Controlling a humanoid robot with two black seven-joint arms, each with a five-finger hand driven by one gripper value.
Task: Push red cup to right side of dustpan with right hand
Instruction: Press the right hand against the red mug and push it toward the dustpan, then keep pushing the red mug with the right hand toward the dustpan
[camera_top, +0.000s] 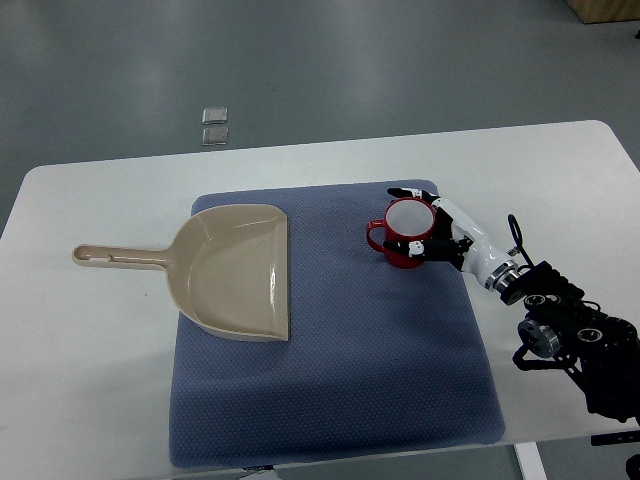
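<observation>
Right hand (438, 226) cups red cup (404, 232), well apart from dustpan (235, 270).

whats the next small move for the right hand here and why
Probably a short, gentle push of the red cup leftward toward the dustpan. The right hand already sits against the cup's right side, fingers curved around it. The cup stands upright on the blue mat, and a stretch of bare mat separates it from the dustpan's open edge, so a slow push should keep it from tipping.

Red cup (406, 232) upright — right of beige dustpan (232, 270)
</observation>
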